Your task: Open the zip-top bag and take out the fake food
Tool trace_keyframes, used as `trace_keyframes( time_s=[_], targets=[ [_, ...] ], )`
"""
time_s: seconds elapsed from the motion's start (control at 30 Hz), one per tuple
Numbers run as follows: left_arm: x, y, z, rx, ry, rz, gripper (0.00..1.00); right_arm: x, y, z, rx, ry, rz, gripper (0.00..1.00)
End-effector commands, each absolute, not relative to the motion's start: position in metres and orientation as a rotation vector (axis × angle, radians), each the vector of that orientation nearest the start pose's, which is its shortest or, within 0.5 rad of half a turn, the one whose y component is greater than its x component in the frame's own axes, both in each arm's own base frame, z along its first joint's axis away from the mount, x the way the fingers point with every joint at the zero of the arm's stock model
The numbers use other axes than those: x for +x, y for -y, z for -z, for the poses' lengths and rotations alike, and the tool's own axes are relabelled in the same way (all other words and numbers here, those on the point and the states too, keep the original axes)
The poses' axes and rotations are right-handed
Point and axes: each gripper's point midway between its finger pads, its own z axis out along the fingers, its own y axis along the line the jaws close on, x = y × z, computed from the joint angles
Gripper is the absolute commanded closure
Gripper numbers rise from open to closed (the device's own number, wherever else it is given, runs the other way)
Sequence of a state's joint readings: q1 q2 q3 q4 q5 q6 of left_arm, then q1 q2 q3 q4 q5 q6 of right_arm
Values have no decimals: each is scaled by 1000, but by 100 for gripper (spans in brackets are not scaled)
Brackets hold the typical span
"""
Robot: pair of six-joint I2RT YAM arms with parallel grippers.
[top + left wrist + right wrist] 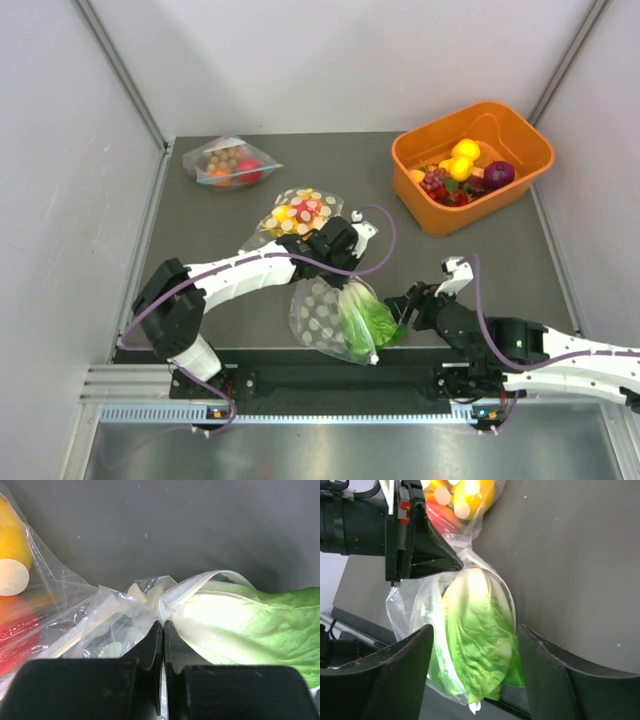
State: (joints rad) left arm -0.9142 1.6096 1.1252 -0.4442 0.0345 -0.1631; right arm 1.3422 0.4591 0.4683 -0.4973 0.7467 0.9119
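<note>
The table [200,230] carries everything, and places here are given from the bag [318,315]. The orange bin [450,215] stands well apart from the bag, beyond it and to its right. It is presumably the drop place for what comes out, and a purple piece [498,173] already lies in it. A second dotted bag [300,212], yellow and red inside, lies just beyond the bag.

The bag itself is near the table's front edge, bunched at its far end. The lettuce [368,320] is inside along its right side; whether its tip pokes out I cannot tell.

The left gripper [163,626], at the bag's far end, has its jaws pressed together on crumpled plastic beside the lettuce's white base, likely to anchor the bag. The right gripper [474,630], at the bag's right, stands wide with its jaws still short of the lettuce and grips nothing. I judge it is placed to take the lettuce.
</note>
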Motion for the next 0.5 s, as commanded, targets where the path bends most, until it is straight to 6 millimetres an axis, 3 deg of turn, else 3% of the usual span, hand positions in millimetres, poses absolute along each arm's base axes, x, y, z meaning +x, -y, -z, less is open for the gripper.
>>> trace_keyframes(
  time_s=[0.0,0.1,0.13,0.27,0.47],
  targets=[
    [232,322,-104,930,-2338,497,100,141,-207,-176,-5,-1949,-786,31],
    [231,322,-107,930,-2331,507,100,146,-221,-177,-11,-1940,-777,27],
    [231,323,-109,930,-2328,510,100,148,-226,-171,-26,-1955,-750,27],
    [230,323,-109,934,-2326,513,100,160,-247,-179,-27,-1942,-745,28],
    [230,323,-113,935,-2314,511,100,178,-270,-153,-76,-2014,-730,35]
  ],
)
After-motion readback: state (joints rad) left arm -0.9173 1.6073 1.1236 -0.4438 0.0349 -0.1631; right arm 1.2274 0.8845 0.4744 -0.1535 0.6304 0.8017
